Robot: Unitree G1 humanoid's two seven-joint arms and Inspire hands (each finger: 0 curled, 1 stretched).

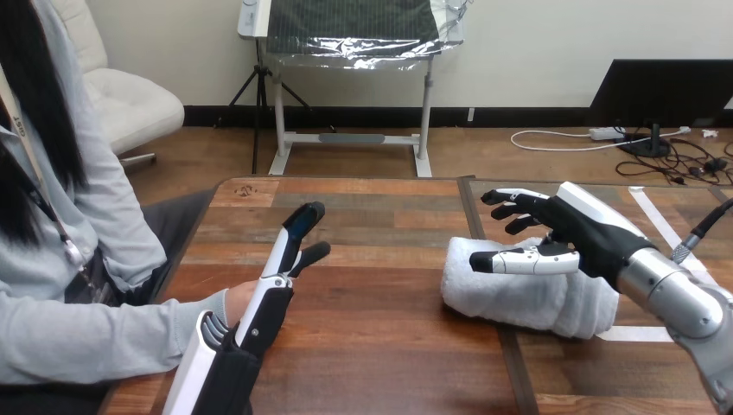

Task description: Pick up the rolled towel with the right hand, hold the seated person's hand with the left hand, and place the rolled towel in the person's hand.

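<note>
A white rolled towel lies on the wooden table, right of the middle. My right hand is over the towel's far right part, open, its fingers spread toward the left and its thumb stretched along the towel's top. At the lower left my left hand is open, its straight fingers pointing away and up. The person's hand rests on the table just left of it, mostly hidden behind my palm; I cannot tell whether the two touch. The person's grey sleeve runs in from the left edge.
White tape strips mark the table at the far right, past the towel. A dark seam runs across the tabletop under the towel's left part. The person sits close along the table's left side.
</note>
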